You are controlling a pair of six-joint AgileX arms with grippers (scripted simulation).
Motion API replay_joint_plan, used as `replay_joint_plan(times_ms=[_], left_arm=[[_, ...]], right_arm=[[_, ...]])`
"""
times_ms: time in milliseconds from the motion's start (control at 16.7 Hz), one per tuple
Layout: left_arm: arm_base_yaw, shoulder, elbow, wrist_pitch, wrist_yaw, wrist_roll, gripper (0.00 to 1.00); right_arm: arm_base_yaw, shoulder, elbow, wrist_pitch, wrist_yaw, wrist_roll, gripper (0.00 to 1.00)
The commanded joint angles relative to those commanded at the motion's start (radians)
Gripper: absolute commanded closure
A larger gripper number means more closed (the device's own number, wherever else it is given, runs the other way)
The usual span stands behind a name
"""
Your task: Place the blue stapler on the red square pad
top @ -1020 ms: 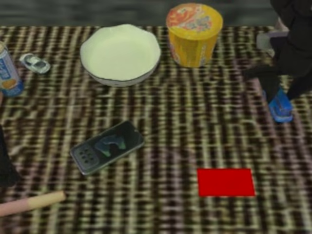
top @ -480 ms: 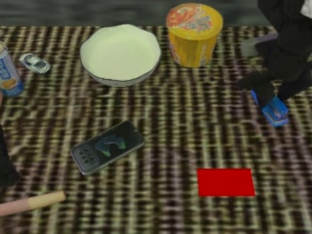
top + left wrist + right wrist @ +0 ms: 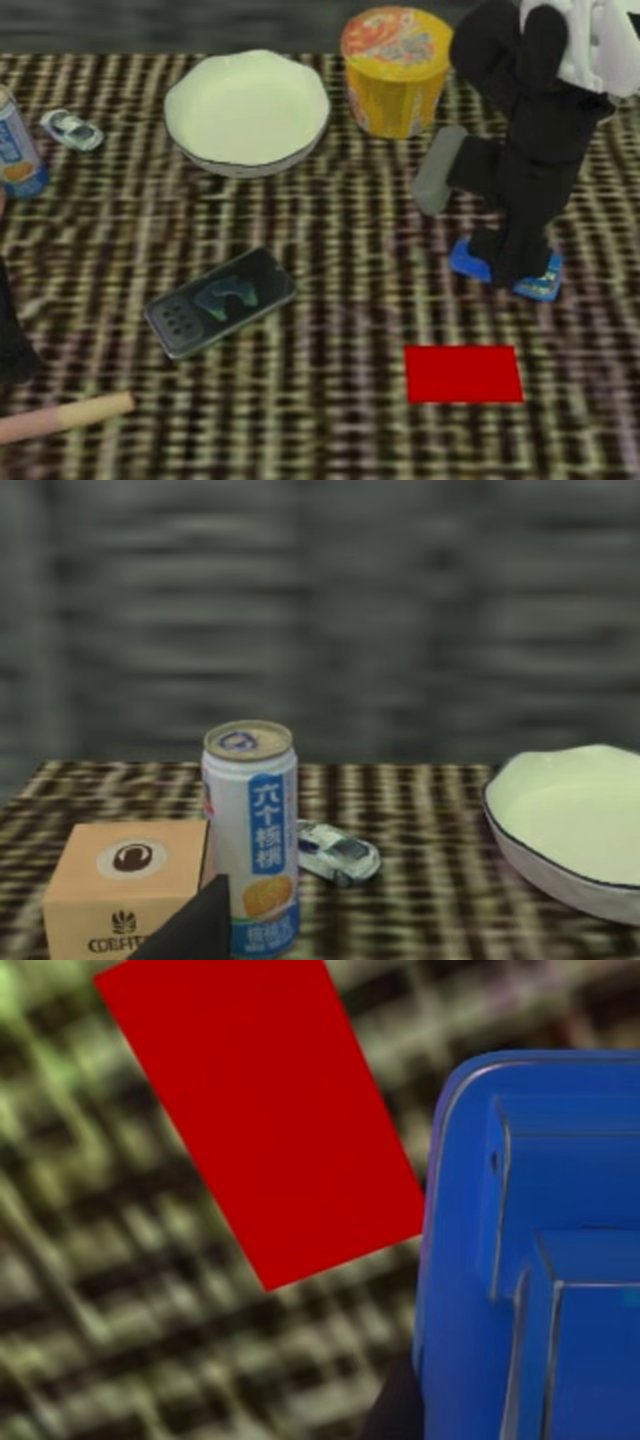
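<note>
The right gripper [image 3: 515, 268], jaws pinching the blue stapler [image 3: 540, 280], hangs just beyond the red square pad [image 3: 463, 374]; its long axis runs roughly along the pad's length.

Blue stapler [image 3: 462, 259], mostly hidden under the arm, just beyond the pad's far right. Red square pad [image 3: 463, 374] flat, bare, near right.
</note>
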State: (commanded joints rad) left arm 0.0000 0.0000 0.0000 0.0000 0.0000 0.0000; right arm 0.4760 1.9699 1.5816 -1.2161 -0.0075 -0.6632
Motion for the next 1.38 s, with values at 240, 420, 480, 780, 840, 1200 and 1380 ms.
replay_joint_plan(times_ms=[240,420,480,780,840,1200,1380], left_arm=[[0.000,0.000,0.000,0.000,0.000,0.000,0.00],[0.000,0.000,0.000,0.000,0.000,0.000,0.00],[0.000,0.000,0.000,0.000,0.000,0.000,0.00],[0.000,0.000,0.000,0.000,0.000,0.000,0.00],[0.000,0.000,0.000,0.000,0.000,0.000,0.00],[0.000,0.000,0.000,0.000,0.000,0.000,0.00],[0.000,0.000,0.000,0.000,0.000,0.000,0.00]], right_arm=[[0.088,-0.075,-0.072,0.007,0.000,-0.238,1.00],[0.117,-0.108,-0.099,0.014,0.001,-0.306,1.00],[0.118,-0.110,-0.099,0.014,0.001,-0.309,1.00],[0.114,-0.101,-0.108,0.030,0.001,-0.305,1.00],[0.113,-0.095,-0.125,0.053,0.001,-0.304,1.00],[0.119,-0.020,-0.298,0.308,0.000,-0.299,1.00],[0.124,0.006,-0.354,0.385,0.001,-0.301,1.00]])
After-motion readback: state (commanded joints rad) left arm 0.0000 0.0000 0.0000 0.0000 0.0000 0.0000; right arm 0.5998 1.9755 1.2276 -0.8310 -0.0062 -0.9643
